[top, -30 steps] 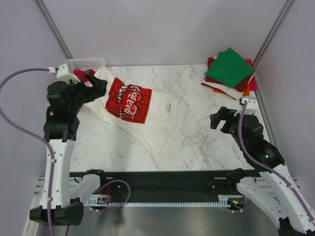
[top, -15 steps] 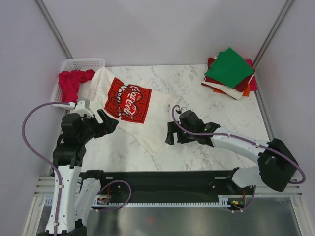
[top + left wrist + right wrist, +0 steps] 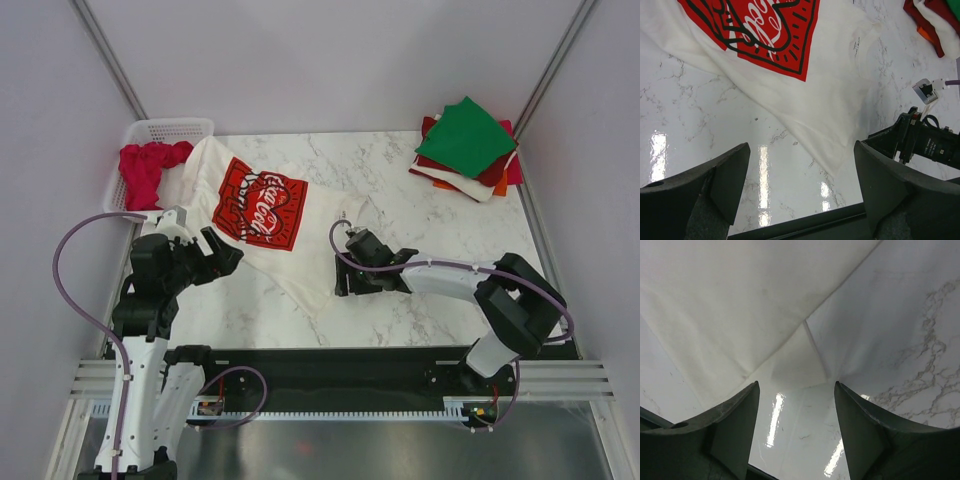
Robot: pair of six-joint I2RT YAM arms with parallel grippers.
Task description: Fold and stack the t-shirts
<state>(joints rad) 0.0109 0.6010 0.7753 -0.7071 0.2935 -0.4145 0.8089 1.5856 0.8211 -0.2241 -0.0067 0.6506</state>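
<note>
Here's the big cream-white t-shirt [image 3: 300, 250], lying slantwise across the marble worktop [image 3: 440, 215] with its red Coca-Cola logo [image 3: 258, 203] facing up. Its far corner rests against the white lattice basket [image 3: 175, 126] at the far left, and its near tip points toward the front edge, close to the middle. A red t-shirt [image 3: 145, 170] is crumpled up in that basket.

The left fingers [image 3: 215, 255] are spread as wide as they go. They hover over bare marble just beside the shirt's left edge and touch no cloth; the left wrist view shows shiny stone between them.

The right arm is stretched low across the worktop, and the right fingers [image 3: 343, 278] are right at the shirt's near right hem. The right wrist view shows them standing apart, with a pointed flap of cream cloth lying in the gap. They are not pinching it.

Far right, by the corner post, sits the stack [image 3: 470, 165] of folded shirts. A green t-shirt [image 3: 465, 135] is on top, with dark-red, white and orange edges peeking out beneath. It is well apart from both arms.
</note>
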